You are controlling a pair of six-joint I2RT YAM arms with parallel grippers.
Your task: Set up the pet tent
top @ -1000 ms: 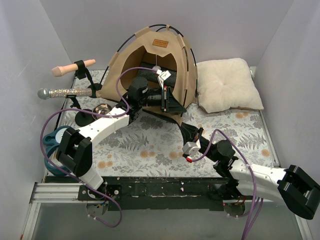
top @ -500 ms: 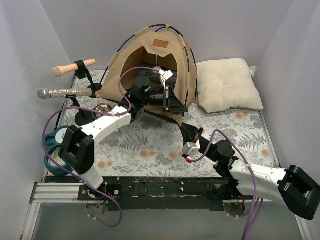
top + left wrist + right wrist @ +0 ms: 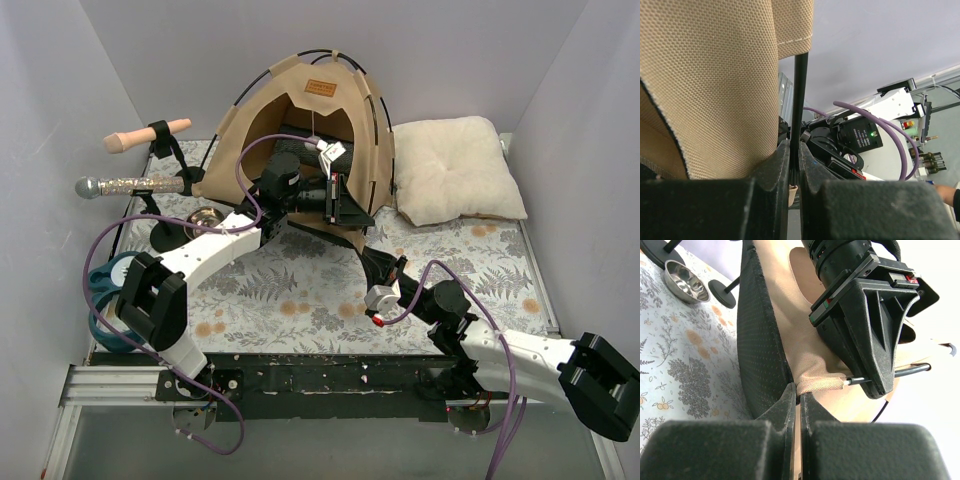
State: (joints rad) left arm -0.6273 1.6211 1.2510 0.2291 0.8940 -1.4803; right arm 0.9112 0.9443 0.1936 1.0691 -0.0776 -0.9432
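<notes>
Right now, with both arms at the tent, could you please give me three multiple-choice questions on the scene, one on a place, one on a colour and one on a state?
1. Where does the cream pillow lie from the pet tent?
A. Inside it.
B. In front of its doorway.
C. Beside it, on the right in the top view.

2. What colour is the tent's fabric?
A. Tan.
B. Blue.
C. White.

3. How is the left gripper?
A. Open, holding nothing.
B. Shut on a thin black pole.
C. Shut on the pillow.

Answers:
1 C, the pillow lies beside the tent's right wall.
2 A, the woven cloth is tan with black trim.
3 B, the left wrist view shows its jaws closed on the pole.
</notes>
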